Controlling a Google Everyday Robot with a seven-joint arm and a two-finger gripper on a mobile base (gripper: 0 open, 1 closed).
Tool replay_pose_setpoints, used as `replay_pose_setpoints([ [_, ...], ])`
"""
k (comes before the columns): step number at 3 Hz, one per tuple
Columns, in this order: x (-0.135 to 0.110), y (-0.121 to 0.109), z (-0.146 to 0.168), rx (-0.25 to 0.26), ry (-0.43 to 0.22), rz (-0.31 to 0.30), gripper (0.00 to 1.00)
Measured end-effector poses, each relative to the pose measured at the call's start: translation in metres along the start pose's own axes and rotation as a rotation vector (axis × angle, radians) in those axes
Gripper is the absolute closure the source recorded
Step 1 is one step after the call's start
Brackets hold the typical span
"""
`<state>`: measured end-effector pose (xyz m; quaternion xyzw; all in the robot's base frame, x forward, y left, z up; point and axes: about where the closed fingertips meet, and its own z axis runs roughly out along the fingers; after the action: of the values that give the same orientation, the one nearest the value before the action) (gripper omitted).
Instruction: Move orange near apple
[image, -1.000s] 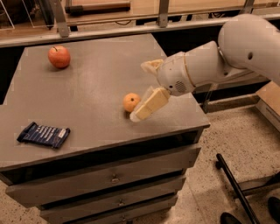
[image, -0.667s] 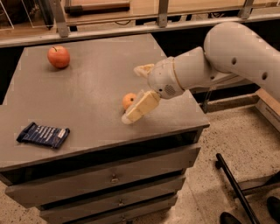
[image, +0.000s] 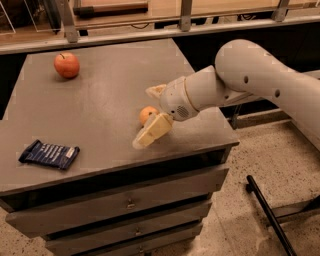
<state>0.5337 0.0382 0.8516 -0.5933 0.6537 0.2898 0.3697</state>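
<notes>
The orange, small and yellow-orange, lies on the grey table top near its right front part. My gripper is open, reaching in from the right. One finger lies in front of the orange and the other finger behind it, so the orange sits between them. The fingers are apart and not closed on it. The apple, red-orange with a short dark stem, stands at the far left of the table, well away from the orange and the gripper.
A dark blue snack packet lies at the front left of the table. Drawers sit below the front edge. A railing runs behind the table. A black bar lies on the floor at the right.
My gripper has moved left and a little forward over the table, so its fingers now straddle the orange. The orange, apple and packet have not moved.
</notes>
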Motion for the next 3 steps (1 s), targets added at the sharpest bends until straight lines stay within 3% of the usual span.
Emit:
replay_pose_setpoints([
  [1, 0.0068, -0.0097, -0.015, 0.051, 0.009, 0.008, 0.0],
  [3, 0.0145, -0.0068, -0.0132, 0.048, 0.036, 0.02, 0.0],
])
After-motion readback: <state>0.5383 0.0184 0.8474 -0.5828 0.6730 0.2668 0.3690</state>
